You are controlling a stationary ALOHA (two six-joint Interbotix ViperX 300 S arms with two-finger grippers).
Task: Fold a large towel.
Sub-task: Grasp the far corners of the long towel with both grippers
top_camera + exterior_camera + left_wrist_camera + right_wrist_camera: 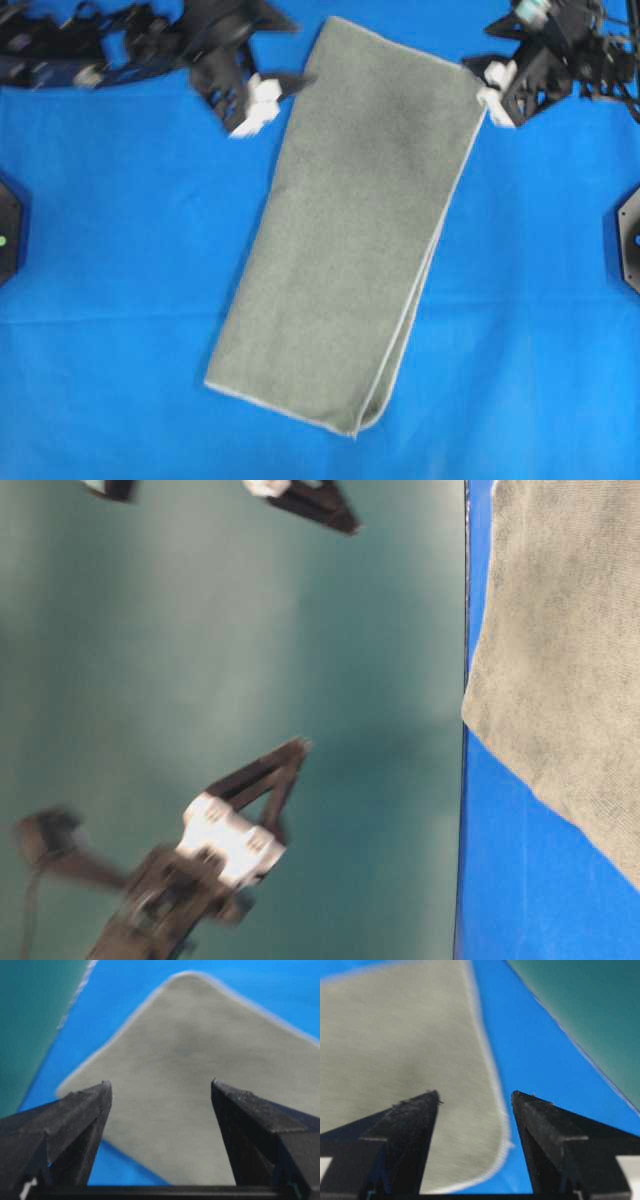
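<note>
The towel (350,220) lies folded into a long strip on the blue tabletop (120,250), slanting from its near rounded corner up toward the far edge, with the pale hem along its right side. At the far end, the left claw (290,85) hangs beside the towel's left edge, released, nothing between its fingers. The right claw (478,80) hangs at the towel's far right corner, likewise released and empty.
</note>
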